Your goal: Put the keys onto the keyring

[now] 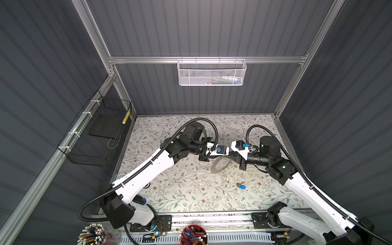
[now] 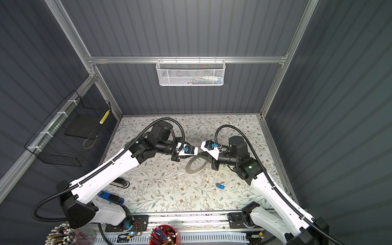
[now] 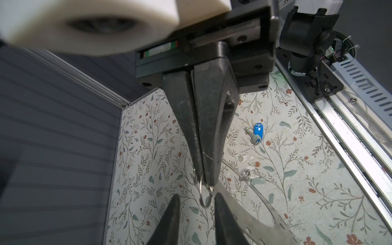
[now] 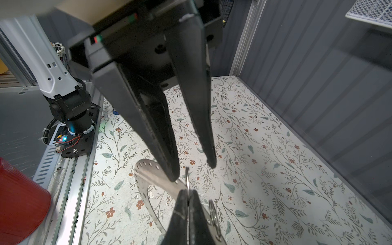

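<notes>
Straddling a small wire loop (image 4: 187, 178): left hand (image 4: 193, 171), part open, empty; directly opposite, right hand (image 4: 188, 194) pinched shut on keyring (image 4: 146, 169).

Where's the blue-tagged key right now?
In both top views the blue-tagged key lies on the table, right of centre, apart from the keyring and nearer the front edge.

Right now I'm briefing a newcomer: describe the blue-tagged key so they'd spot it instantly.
Find the floral tabletop. Between the grey keyring and the front rail, toward the right arm, a small silvery key lies alone. Its bright blue tag marks it out from the grey ring.
</notes>
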`<state>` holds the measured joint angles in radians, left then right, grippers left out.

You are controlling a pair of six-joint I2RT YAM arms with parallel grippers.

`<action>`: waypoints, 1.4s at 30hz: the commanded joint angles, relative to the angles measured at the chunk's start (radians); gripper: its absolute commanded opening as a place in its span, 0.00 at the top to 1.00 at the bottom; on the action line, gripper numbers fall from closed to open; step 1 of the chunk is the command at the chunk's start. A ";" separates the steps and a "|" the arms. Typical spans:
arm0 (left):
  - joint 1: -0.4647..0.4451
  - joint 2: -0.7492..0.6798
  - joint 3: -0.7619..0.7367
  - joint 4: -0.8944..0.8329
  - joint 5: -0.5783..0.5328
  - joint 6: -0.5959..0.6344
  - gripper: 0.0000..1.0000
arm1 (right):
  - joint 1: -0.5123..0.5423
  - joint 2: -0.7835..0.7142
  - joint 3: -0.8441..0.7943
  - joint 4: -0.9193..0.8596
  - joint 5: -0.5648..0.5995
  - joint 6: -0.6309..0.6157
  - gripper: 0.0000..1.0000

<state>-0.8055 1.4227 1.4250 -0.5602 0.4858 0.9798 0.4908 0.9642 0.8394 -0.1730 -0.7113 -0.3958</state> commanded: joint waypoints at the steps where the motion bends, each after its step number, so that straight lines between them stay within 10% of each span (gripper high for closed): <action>1: -0.003 0.001 0.036 -0.011 -0.001 -0.013 0.73 | -0.001 -0.012 0.029 0.010 -0.014 -0.011 1.00; 19: -0.003 0.041 0.049 -0.042 0.026 0.000 0.76 | 0.003 0.001 0.035 0.031 -0.015 -0.016 1.00; 27: -0.003 0.053 0.059 -0.063 0.039 0.023 1.00 | 0.004 0.004 0.033 0.045 -0.010 -0.015 0.99; 34: 0.005 0.007 -0.037 0.057 0.036 0.019 1.00 | 0.003 -0.053 -0.026 0.094 0.140 0.031 0.65; 42: 0.025 -0.056 -0.160 0.221 0.094 0.012 1.00 | 0.003 -0.184 -0.137 0.165 0.450 0.259 0.54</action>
<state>-0.7902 1.4128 1.2823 -0.4274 0.5282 0.9848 0.4934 0.8154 0.7307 -0.0509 -0.4271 -0.2623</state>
